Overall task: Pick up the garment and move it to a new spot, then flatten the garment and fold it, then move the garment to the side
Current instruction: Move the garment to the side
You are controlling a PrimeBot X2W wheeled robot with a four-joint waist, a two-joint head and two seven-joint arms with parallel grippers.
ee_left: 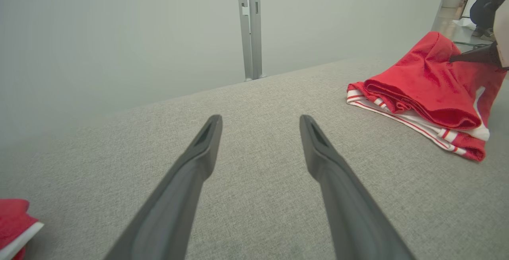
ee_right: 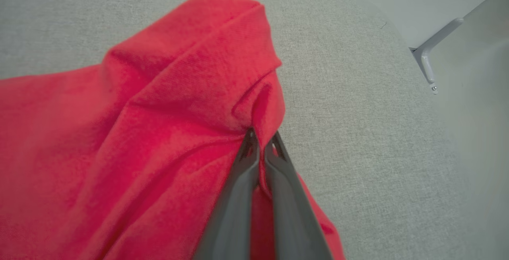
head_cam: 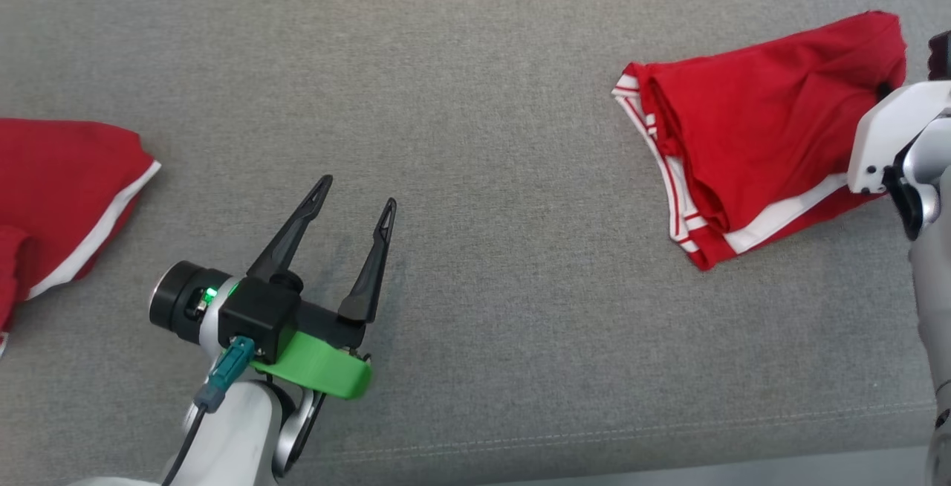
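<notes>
Cloth in red with white trim, the garment (head_cam: pixel 758 137), lies at the upper right of the head view, on a counter (head_cam: pixel 520 99) covered in grey fabric. It is bunched in loose folds, with the white-striped edges facing the middle of the frame. In the left wrist view it sits at the upper right, rising into a peak on its far side.

In the right wrist view, the right gripper (ee_right: pixel 262 137) comes up from the bottom centre. Its two dark fingers are pressed almost together on a pinch of the red cloth, and the fabric puckers around the tips. In the head view, that arm's white wrist overlaps the garment's right edge.

The left gripper (head_cam: pixel 357 192) sits at the lower left of centre in the head view, fingers spread wide with nothing between them — only bare grey fabric beneath, well apart from the garment.

A second red garment (head_cam: pixel 59 189) with a white edge lies at the far left of the head view.
</notes>
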